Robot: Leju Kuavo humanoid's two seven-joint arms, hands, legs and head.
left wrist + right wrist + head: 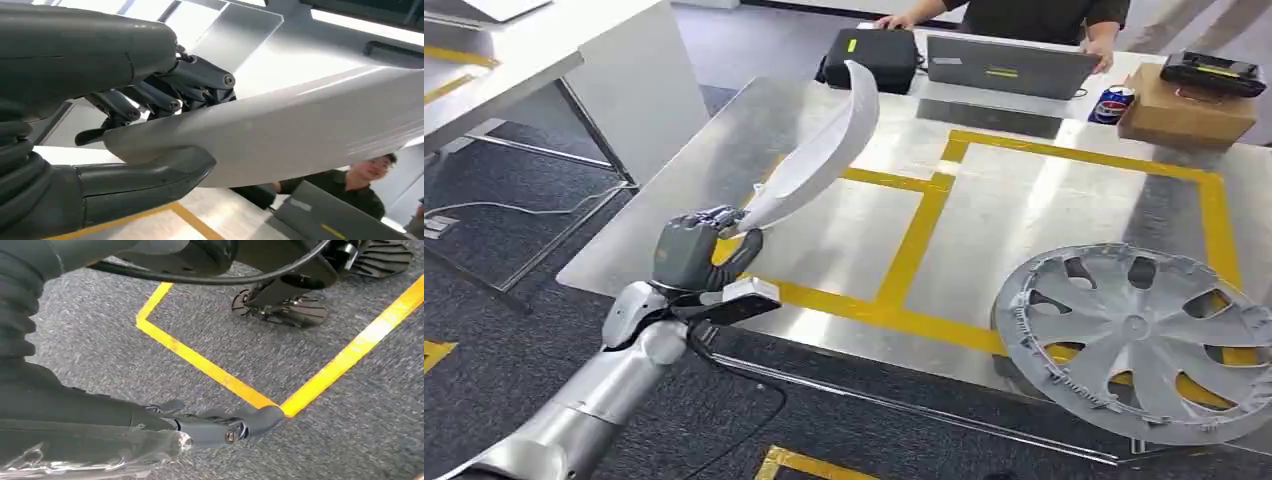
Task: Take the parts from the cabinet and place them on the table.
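Note:
My left hand (692, 250) grips the lower end of a long, curved white part (824, 150). It holds the part up at a slant over the near left corner of the metal table (1024, 200). In the left wrist view the thumb and fingers (150, 100) clamp the white part (300, 130) from both sides. A grey wheel cover (1139, 335) lies flat on the table at the near right, overhanging the front edge. My right hand (200, 425) hangs over the carpet with fingers stretched out and nothing in them.
Yellow tape (924, 215) marks boxes on the table. At the far edge stand a black case (871, 55), a laptop (1009, 65), a can (1112, 103) and a cardboard box (1184, 110), with a person (1024, 15) behind. A white table (574, 60) stands left.

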